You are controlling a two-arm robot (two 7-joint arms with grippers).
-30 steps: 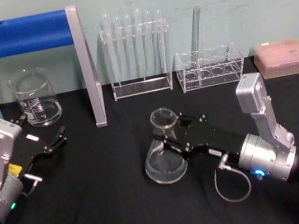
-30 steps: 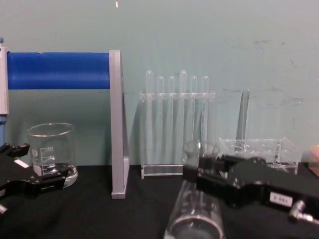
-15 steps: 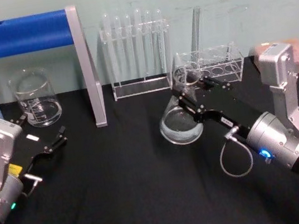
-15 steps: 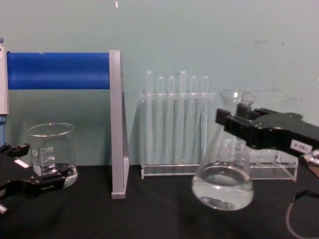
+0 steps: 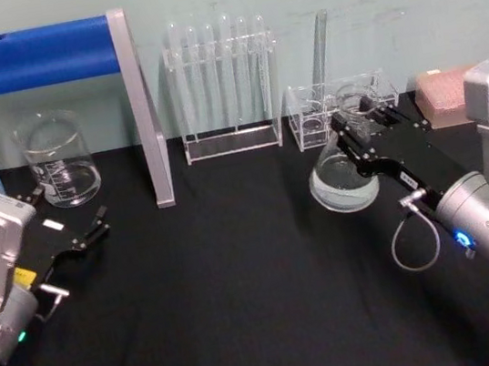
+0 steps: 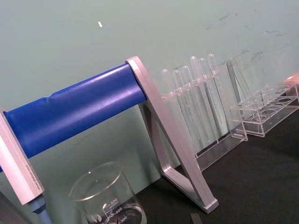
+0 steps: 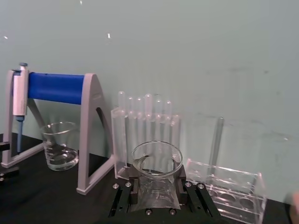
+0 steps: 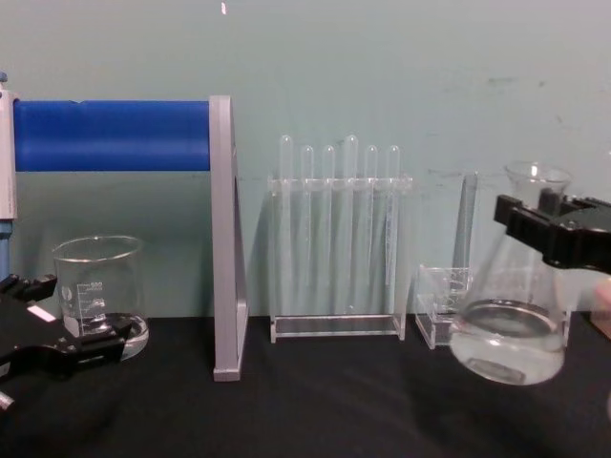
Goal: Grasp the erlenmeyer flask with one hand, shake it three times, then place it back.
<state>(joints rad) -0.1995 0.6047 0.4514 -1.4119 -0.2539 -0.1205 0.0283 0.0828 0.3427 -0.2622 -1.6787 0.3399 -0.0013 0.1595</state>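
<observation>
Showing the right gripper (image 5: pixel 361 127) clamped on the neck of the erlenmeyer flask (image 5: pixel 344 183), its fingers closed against the glass just below the flared rim. The flask hangs clear of the black table (image 5: pixel 227 314) on the robot's right side, tilted, with a little clear liquid in its wide base. The left gripper (image 5: pixel 69 209) rests low at the left with fingers spread apart, holding nothing, its tips near a glass beaker (image 5: pixel 59 160). Just behind the flask stands a low clear rack (image 5: pixel 305 123) holding one upright tube. Farthest back, along the wall, are a blue-barred stand (image 5: pixel 33 58), a test-tube rack (image 5: pixel 220 67) and a pink box (image 5: pixel 441 94).
</observation>
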